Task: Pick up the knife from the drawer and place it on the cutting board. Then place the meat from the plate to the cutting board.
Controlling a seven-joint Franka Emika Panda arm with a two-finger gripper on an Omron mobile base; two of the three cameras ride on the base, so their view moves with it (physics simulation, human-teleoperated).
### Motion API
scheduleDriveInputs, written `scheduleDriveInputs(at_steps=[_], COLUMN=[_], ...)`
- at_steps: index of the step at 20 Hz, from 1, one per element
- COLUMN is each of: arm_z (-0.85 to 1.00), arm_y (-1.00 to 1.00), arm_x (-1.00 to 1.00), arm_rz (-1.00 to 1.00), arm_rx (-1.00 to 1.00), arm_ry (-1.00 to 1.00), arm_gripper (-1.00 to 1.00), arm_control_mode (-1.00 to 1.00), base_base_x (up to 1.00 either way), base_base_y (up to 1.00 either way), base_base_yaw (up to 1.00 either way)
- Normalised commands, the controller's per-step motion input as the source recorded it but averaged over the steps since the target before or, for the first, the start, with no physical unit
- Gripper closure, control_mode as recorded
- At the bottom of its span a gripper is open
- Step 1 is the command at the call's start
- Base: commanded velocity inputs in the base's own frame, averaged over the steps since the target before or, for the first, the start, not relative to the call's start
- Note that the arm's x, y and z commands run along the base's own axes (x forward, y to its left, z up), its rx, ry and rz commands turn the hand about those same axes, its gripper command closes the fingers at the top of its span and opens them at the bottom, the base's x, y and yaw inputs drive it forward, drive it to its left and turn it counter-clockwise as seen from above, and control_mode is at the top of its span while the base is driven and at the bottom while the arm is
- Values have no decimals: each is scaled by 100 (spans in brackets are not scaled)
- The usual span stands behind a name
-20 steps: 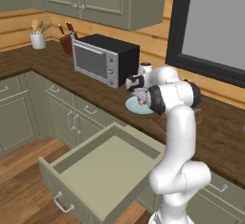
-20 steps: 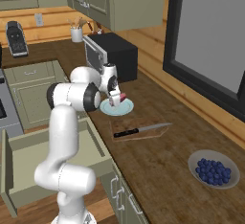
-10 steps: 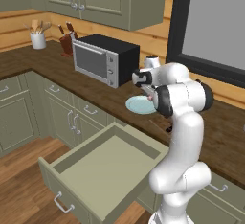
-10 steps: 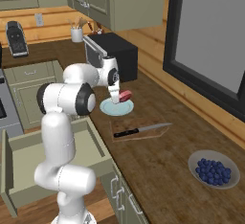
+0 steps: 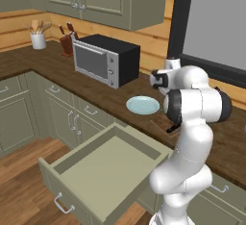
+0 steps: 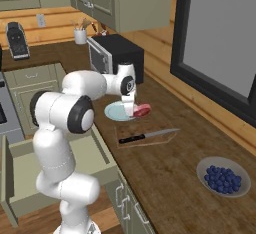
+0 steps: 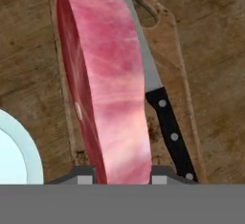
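Above cutting board (image 6: 150,134), meat (image 6: 142,110) newly arrived.

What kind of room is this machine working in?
A kitchen, computer-rendered by the look of it: a microwave and knife block stand on a wooden counter over green cabinets, and a cutting board carries a knife.

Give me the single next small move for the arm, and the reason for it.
Probably carry the meat a little further over the cutting board and lower it beside the knife. The gripper is shut on the meat, held in the air near the plate's edge, and the hand view shows the board and knife below it. The plate is bare, so only the set-down seems left.
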Motion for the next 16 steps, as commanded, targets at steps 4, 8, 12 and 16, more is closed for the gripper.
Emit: scheduleDriveInputs(at_steps=[4, 8, 12, 16], arm_z=[-44, -53, -25, -30], arm_y=[-9, 0, -1, -2], arm_x=[5, 16, 22, 16], arm_rz=[-1, 0, -2, -4], arm_rx=[0, 0, 4, 5], arm_ry=[26, 5, 0, -1], arm_gripper=[100, 100, 100, 100], arm_control_mode=[-100, -100, -100, -100], base_base_x=[0, 0, 0, 0], base_base_y=[0, 0, 0, 0], base_base_yaw=[0, 0, 0, 0])
